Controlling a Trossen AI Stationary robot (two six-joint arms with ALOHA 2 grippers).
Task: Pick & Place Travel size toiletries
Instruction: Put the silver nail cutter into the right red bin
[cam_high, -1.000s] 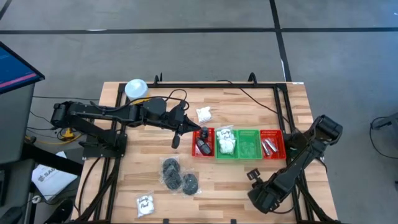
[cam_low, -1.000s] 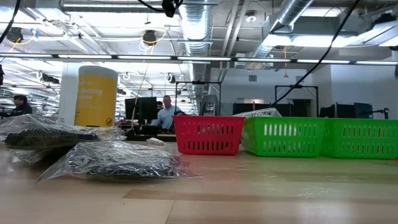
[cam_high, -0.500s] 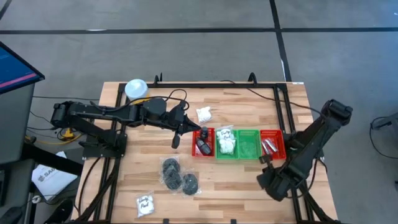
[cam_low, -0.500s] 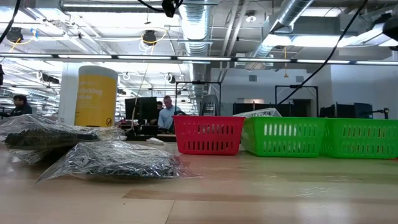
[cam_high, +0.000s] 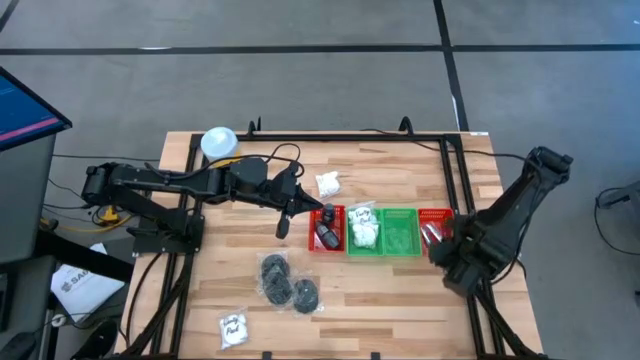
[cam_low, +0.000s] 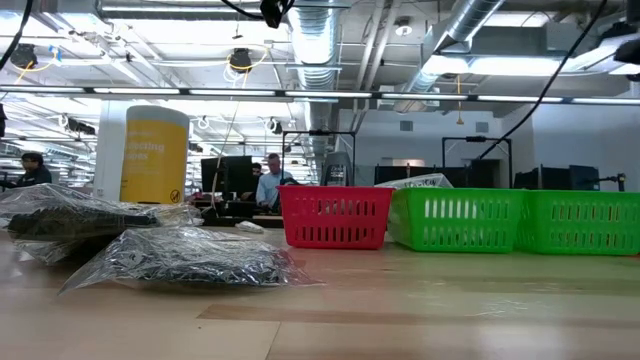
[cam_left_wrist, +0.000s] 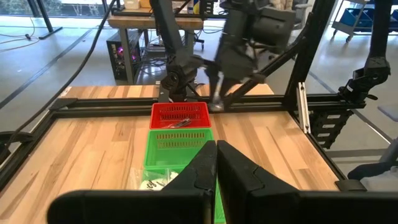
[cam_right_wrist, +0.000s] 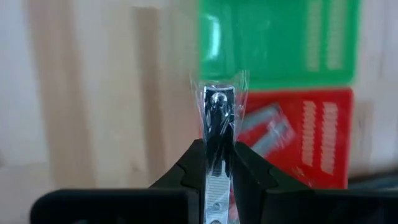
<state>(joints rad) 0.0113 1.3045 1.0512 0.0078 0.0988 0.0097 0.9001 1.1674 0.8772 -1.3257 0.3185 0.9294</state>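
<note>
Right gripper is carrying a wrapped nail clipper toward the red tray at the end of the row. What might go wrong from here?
The right gripper pinches the wrapped nail clipper around its middle, but it might swing or slip out. The red tray already holds similar silver items, so a drop could bounce off them. It abuts the green tray, so a slight misaim lands there.

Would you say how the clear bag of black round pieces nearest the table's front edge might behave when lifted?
The clear bag of black round pieces looks crinkly and loose in the low view, so it would probably sag and slip. Its contents likely shift inside. It seems light, lying flat on the table.
</note>
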